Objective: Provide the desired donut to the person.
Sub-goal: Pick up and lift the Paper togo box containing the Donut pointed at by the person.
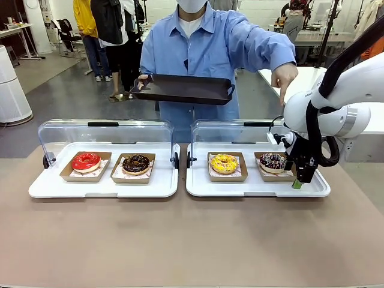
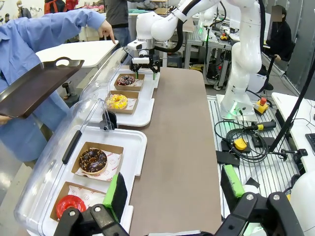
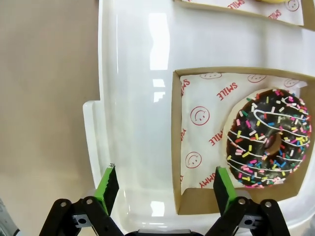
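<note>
Four donuts sit in cardboard boxes on two white trays: red (image 1: 86, 161), chocolate (image 1: 136, 162), yellow (image 1: 224, 162) and chocolate with sprinkles (image 1: 273, 161). Across the table the person (image 1: 204, 48) holds a black tray (image 1: 183, 89) in one hand, while the other hand (image 1: 282, 78) points down toward the sprinkled donut (image 3: 268, 137). My right gripper (image 1: 298, 180) hangs open over the right white tray's front right corner, and a corner of that donut's box lies between its pads (image 3: 107, 187). My left gripper (image 2: 173, 189) is open and holds nothing, above the table's left end.
Clear lids (image 1: 105, 135) stand raised behind both white trays (image 1: 162, 186). Bare brown tabletop (image 1: 192, 240) stretches in front of the trays. Bystanders stand far behind the person. Cables and a control box lie off the table on my side (image 2: 241, 142).
</note>
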You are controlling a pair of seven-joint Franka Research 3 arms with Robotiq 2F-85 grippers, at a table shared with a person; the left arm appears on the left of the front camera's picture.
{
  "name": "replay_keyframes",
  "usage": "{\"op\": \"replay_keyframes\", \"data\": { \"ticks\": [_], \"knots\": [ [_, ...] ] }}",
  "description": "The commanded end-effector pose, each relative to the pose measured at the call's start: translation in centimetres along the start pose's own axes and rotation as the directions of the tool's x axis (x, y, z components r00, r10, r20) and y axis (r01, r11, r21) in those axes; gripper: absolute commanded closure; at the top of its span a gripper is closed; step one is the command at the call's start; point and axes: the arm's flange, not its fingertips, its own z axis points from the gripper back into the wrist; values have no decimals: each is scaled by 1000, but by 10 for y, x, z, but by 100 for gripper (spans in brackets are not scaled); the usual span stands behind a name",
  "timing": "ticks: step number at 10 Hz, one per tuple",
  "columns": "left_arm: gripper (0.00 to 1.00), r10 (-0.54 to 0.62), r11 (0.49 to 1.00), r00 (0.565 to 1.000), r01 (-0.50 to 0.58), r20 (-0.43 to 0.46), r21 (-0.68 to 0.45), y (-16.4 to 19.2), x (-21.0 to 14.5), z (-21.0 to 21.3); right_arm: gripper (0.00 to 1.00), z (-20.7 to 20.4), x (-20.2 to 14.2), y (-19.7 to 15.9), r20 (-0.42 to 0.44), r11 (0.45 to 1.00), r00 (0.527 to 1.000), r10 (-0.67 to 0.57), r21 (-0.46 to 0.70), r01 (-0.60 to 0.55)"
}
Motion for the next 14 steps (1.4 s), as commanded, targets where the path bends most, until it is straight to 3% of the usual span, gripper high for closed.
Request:
{"op": "replay_keyframes", "data": {
  "ticks": [1, 4, 6, 7, 8, 9, 12, 14],
  "knots": [
    [0, -7, 1000, 1000, 7, 3, -2, -1, 1, 1, 0, -1, -1, 1, -23, 1000, 1000, -17, 16, 17],
    [0, -7, 1000, 1000, 7, 3, -2, -1, 1, 1, 6, -2, -1, 0, -22, 1000, 1000, -17, 18, 17],
    [0, -7, 1000, 1000, 7, 3, -2, -1, 1, 1, 18, -3, -2, -1, -24, 1000, 1000, -13, 22, 13],
    [0, -7, 1000, 1000, 7, 3, -2, -1, 1, 1, 70, -3, -2, -1, -24, 1000, 1000, -12, 22, 13],
    [0, -7, 1000, 1000, 7, 3, -2, -1, 1, 1, 78, -4, -2, -1, -24, 1000, 1000, -12, 22, 12],
    [0, -7, 1000, 1000, 7, 3, -2, -1, 1, 1, 100, -4, -2, -1, -24, 1000, 1000, -8, 20, 9],
    [0, -7, 1000, 1000, 7, 3, -2, -1, 1, 1, 97, -5, -2, -1, -22, 1000, 1000, -1, 20, 2],
    [0, -7, 1000, 1000, 7, 3, -2, -1, 1, 1, 100, -6, -2, -1, -8, 999, 1000, 10, 31, -10]
  ]
}}
